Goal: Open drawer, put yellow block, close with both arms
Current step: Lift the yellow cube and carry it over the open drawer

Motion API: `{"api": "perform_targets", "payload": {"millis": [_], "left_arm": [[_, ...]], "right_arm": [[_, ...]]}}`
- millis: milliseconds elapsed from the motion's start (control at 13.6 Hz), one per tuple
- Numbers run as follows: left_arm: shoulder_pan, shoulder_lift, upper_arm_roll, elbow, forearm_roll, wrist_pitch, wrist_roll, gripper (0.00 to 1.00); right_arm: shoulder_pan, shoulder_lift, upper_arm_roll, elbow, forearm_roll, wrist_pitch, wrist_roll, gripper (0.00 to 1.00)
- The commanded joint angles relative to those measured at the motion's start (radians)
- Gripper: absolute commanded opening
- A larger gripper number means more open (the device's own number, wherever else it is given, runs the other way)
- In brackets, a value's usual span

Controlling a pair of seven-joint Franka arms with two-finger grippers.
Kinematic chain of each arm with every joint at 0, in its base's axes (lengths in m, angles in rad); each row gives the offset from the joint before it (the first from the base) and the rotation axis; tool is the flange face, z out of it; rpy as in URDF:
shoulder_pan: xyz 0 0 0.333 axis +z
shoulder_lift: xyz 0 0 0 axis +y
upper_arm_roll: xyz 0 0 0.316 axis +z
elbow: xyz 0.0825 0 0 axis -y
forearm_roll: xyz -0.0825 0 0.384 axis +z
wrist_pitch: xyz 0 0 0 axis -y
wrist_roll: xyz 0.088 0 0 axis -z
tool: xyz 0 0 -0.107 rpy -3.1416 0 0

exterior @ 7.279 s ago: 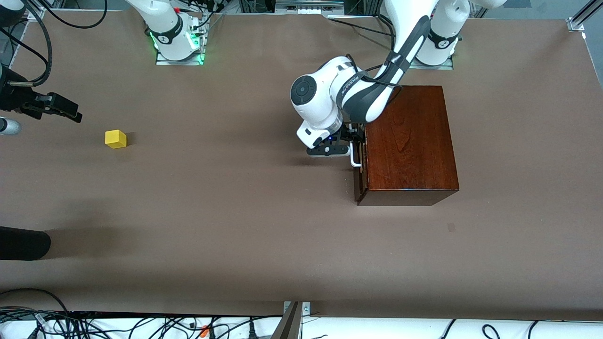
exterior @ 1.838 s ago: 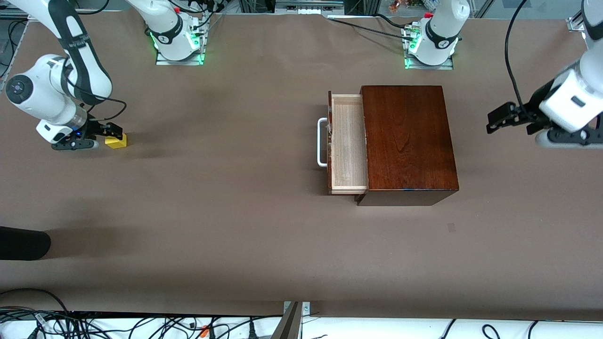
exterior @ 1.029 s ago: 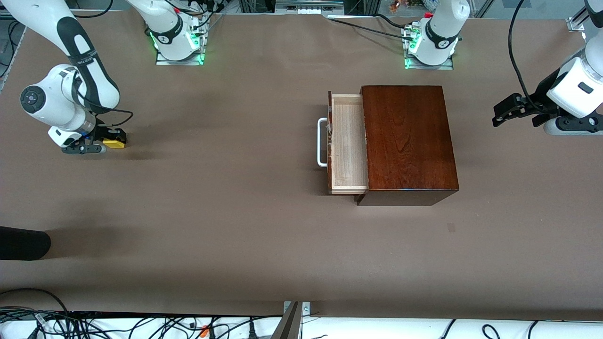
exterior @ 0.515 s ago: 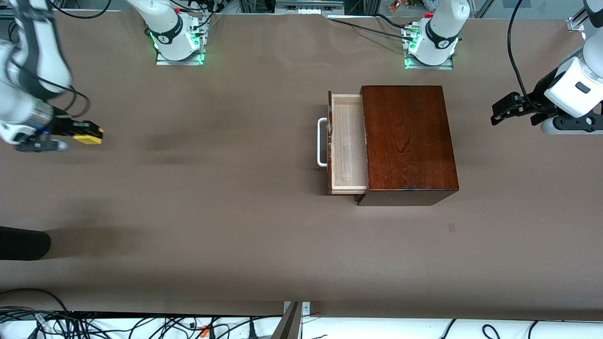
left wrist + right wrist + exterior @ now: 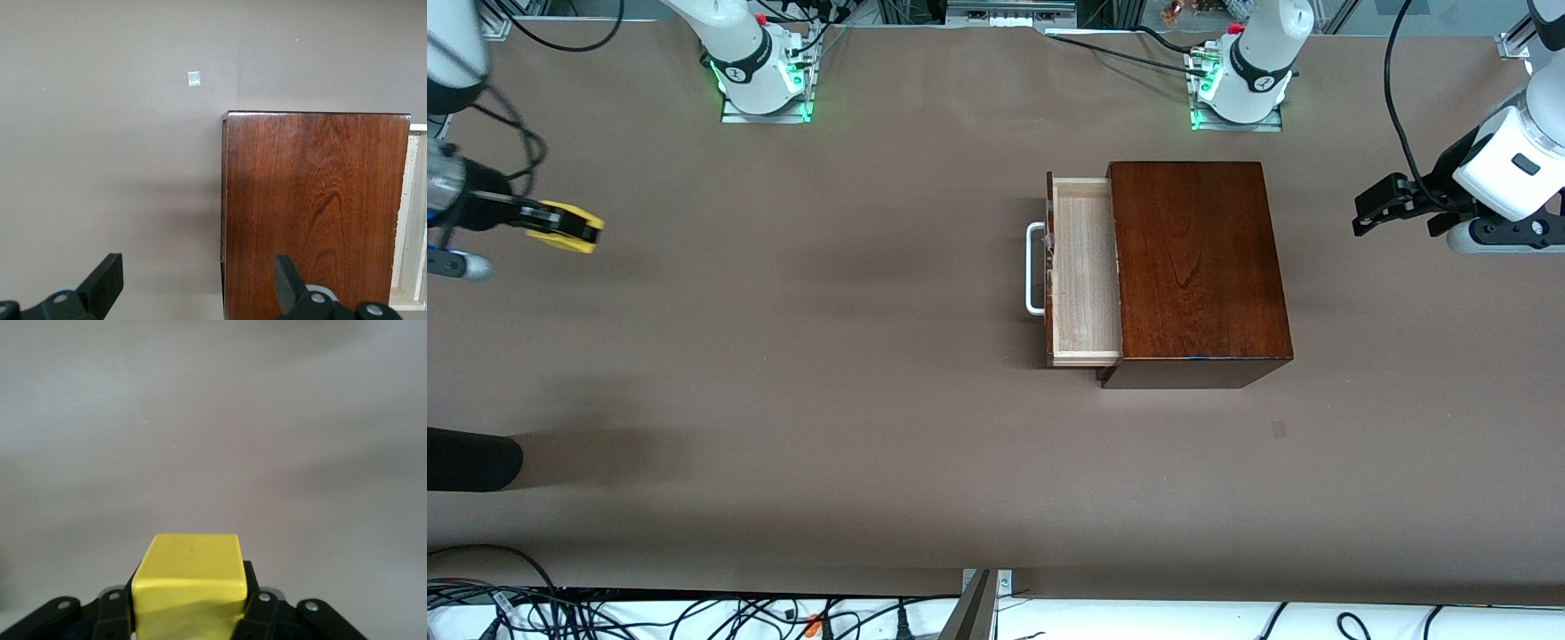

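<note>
The drawer (image 5: 1085,271) stands pulled out of the mahogany box (image 5: 1199,267), showing its pale wood tray and white handle (image 5: 1033,269). My right gripper (image 5: 560,227) is shut on the yellow block (image 5: 569,228) and holds it up over the table at the right arm's end; the block also shows in the right wrist view (image 5: 190,583). My left gripper (image 5: 1371,212) is open and empty, up in the air off the left arm's end of the box. The left wrist view shows the box top (image 5: 313,213) between its spread fingers (image 5: 103,283).
A dark rounded object (image 5: 467,458) lies at the table's edge near the right arm's end, nearer the front camera. A small pale mark (image 5: 1279,430) sits on the table nearer the front camera than the box. Cables run along the front edge.
My right gripper closed on the yellow block on the table, lifted it and carried it toward the right arm's end. The left arm rose and moved away from the drawer. The drawer stays open.
</note>
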Motion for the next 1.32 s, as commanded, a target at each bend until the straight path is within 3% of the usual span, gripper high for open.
{"api": "perform_targets", "payload": {"millis": [0, 515, 662, 1250], "left_arm": [[0.001, -0.010, -0.006, 0.007, 0.012, -0.016, -0.003, 1.00], [0.001, -0.009, -0.006, 0.009, 0.012, -0.016, -0.004, 1.00], [0.001, -0.009, -0.006, 0.009, 0.012, -0.016, -0.008, 1.00], [0.001, -0.009, -0.006, 0.009, 0.012, -0.016, -0.008, 1.00]], "right_arm": [[0.143, 0.044, -0.010, 0.094, 0.018, -0.056, 0.327, 0.09], [0.518, 0.207, -0.010, 0.278, 0.073, -0.027, 1.151, 0.09], [0.610, 0.267, -0.010, 0.327, 0.124, 0.005, 1.381, 0.08], [0.826, 0.493, -0.010, 0.490, 0.167, 0.267, 1.955, 0.08]]}}
